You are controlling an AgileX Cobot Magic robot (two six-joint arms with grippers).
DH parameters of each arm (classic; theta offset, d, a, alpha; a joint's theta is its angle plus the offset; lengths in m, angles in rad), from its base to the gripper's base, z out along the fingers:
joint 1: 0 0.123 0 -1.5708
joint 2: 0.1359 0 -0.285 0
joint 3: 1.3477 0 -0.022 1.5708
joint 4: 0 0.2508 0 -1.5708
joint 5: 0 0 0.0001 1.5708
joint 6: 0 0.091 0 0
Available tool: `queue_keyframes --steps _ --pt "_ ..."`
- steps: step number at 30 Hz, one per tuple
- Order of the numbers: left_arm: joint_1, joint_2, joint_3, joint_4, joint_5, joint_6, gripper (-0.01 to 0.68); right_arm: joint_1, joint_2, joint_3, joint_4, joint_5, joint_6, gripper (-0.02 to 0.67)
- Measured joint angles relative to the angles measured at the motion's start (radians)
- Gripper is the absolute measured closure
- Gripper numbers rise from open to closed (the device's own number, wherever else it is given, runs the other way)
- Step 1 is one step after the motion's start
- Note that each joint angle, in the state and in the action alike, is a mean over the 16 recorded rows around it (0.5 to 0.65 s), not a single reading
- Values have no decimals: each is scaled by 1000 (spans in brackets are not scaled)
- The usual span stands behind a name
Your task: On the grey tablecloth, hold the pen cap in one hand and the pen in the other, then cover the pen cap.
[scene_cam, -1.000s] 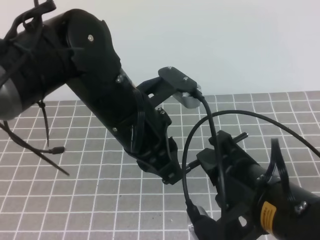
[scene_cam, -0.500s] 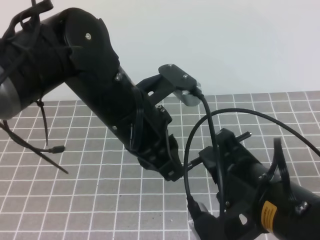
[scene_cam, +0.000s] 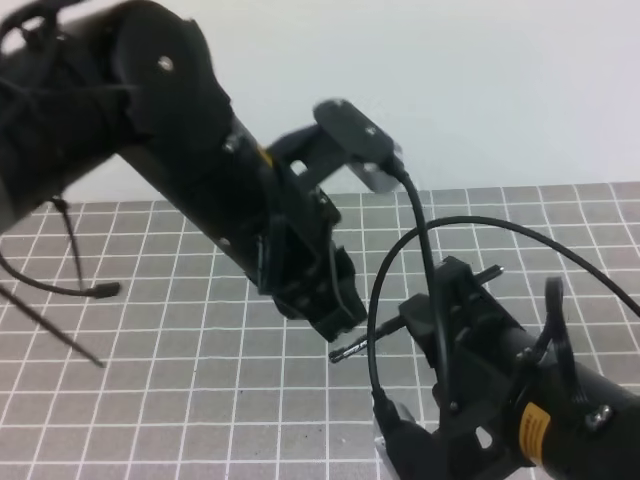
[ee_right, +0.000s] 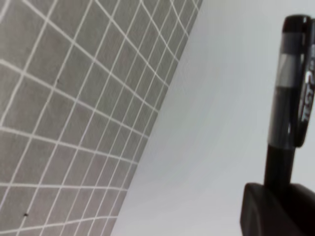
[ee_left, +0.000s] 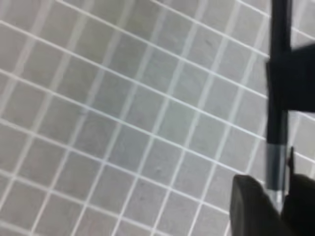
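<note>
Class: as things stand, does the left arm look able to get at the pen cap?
Probably yes. The pen cap sticks out clear of the right gripper, just below the left gripper, and nothing visible lies between them.

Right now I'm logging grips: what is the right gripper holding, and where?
The right gripper holds the capped pen by its barrel, below the pen cap.

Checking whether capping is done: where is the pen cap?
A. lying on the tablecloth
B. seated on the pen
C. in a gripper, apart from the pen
B: the pen cap sits on the pen, which rises from the right gripper.
</note>
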Motion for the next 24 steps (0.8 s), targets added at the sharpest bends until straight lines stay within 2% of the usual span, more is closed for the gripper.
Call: queue_keyframes --steps 4,7,11,20,24 --pt "0 -24 0 37 0 -21 479 -32 0 1 31 -8 23 652" --pt "0 -43 0 72 0 -48 478 -64 0 1 98 -13 70 652" --pt "0 -66 2 120 -1 -88 524 -103 0 1 241 -15 179 652" --pt "0 -111 18 207 -55 -207 642 -160 2 -1 652 45 603 652" --pt "0 -131 29 223 -115 -257 672 -191 7 -8 837 82 719 652"
